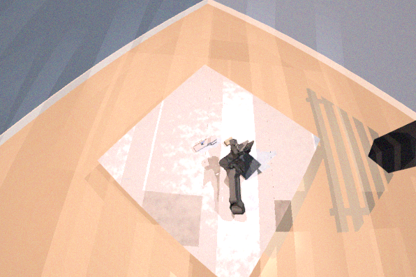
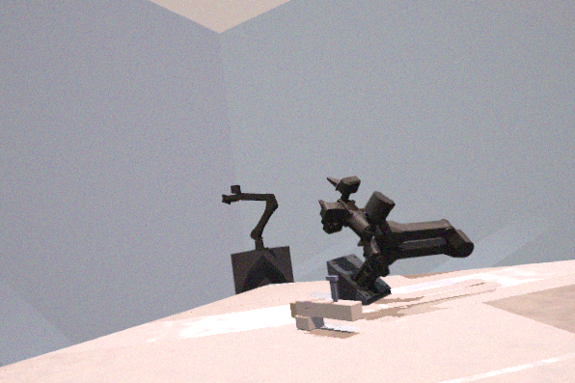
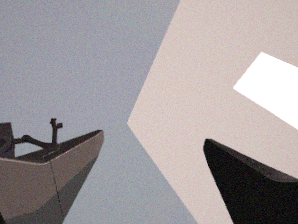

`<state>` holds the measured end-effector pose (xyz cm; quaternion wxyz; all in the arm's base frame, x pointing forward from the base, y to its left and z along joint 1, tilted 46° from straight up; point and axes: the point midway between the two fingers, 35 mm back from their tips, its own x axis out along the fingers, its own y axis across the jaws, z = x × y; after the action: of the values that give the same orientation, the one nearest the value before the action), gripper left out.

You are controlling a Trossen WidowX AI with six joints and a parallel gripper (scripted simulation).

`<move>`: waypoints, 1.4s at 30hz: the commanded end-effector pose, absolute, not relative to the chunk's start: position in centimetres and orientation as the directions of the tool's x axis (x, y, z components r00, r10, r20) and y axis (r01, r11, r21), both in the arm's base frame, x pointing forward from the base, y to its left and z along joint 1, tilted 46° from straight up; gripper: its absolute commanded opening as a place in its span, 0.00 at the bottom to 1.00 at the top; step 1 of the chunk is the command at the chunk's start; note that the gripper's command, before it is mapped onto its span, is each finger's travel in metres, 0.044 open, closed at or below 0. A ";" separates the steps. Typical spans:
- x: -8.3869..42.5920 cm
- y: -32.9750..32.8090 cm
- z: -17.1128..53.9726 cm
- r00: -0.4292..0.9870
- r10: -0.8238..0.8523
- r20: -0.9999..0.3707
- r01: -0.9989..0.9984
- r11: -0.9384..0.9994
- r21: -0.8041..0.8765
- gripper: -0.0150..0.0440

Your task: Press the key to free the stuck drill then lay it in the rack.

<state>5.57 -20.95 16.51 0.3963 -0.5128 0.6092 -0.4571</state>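
A pale fixture [image 1: 199,146] [image 2: 328,310], a long bar above a smaller block, sits on the white table top [image 1: 181,104] [image 2: 232,351]. An upright blue post [image 2: 333,289] with a wider head shows at the bar. I cannot tell which part is the key or the drill, and no rack can be made out. My gripper [image 2: 324,190] [image 3: 154,139] is open, its fingers wide apart with nothing between them. It is high above the fixture and points outward, tilted up. The wrist view shows neither the fixture nor the post.
My arm [image 1: 235,188] [image 2: 420,237] rises from its dark base [image 1: 250,167] [image 2: 352,279] behind the fixture. A second arm [image 2: 262,221] [image 3: 54,132] stands on a dark pedestal [image 2: 241,266] in the background. A slatted shape [image 1: 322,160] lies on the floor beside the table.
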 end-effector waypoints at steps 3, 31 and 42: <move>5.6 -21.0 16.5 -0.160 -0.987 -0.014 -0.262 0.056 -0.963 0.80; 25.6 -13.0 11.0 0.331 -0.131 -0.934 -0.342 0.906 -0.248 0.25; 28.2 -5.7 12.1 0.128 0.426 -0.896 -0.098 0.904 0.416 0.25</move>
<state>25.42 -12.93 10.61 0.7872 -0.1931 0.5815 0.0703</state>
